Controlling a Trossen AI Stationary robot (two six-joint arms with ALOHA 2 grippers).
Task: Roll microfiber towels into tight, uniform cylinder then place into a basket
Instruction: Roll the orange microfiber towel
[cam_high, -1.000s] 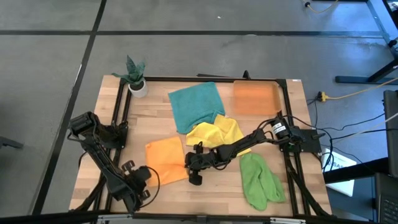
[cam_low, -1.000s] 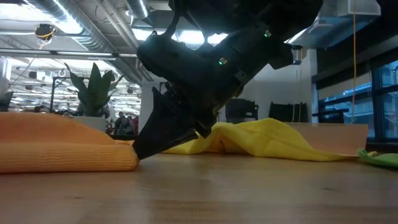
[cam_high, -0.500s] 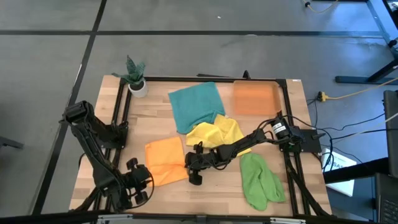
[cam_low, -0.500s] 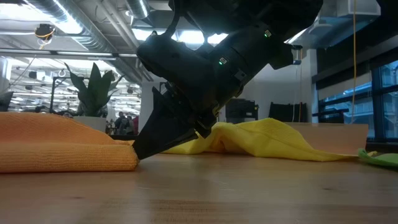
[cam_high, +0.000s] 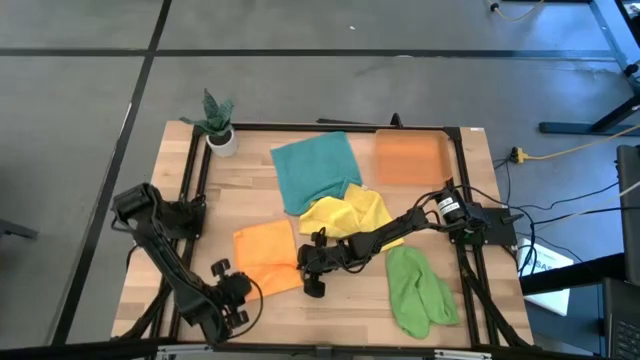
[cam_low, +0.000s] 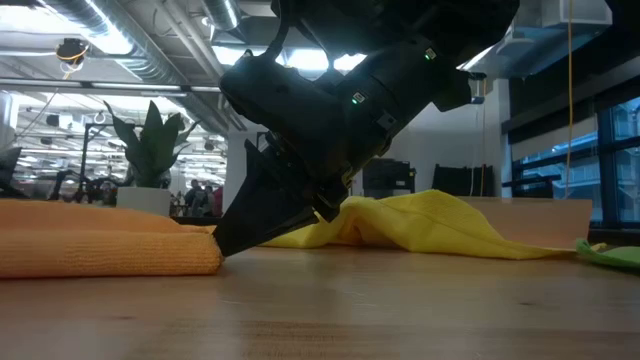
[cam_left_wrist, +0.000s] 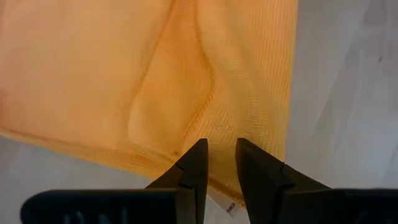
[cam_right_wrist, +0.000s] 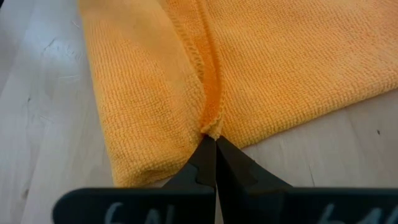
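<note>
An orange towel (cam_high: 265, 258) lies partly folded on the table near its front. At the towel's near right corner, my right gripper (cam_right_wrist: 214, 142) stands shut, slanting down. Just above the near left edge my left gripper (cam_left_wrist: 221, 158) points down, open by a narrow gap with the cloth showing through; whether it touches the cloth I cannot tell. A yellow towel (cam_high: 350, 213) lies crumpled behind the right arm, a teal towel (cam_high: 314, 172) farther back, and a green towel (cam_high: 418, 290) at the near right. The orange basket (cam_high: 410, 158) stands at the far right. My right gripper's shut fingertips (cam_right_wrist: 205, 152) meet the orange towel's hemmed edge (cam_right_wrist: 210, 124), where a fold ends at its near right corner. They slant down from the table's right side, tips at the table top (cam_low: 222, 248). Whether cloth is caught between them I cannot tell. The towel lies flat.
A white pot with a green plant (cam_high: 218, 128) stands at the far left corner. A black frame (cam_high: 190, 200) runs along the table's sides and back. Bare wood (cam_high: 340, 315) shows along the near edge between the orange and green towels.
My left gripper shifted a little to the right at the orange towel's near left edge, turning at the wrist. In the low view the towel's left part now lies a little lower. My right gripper has kept still.
</note>
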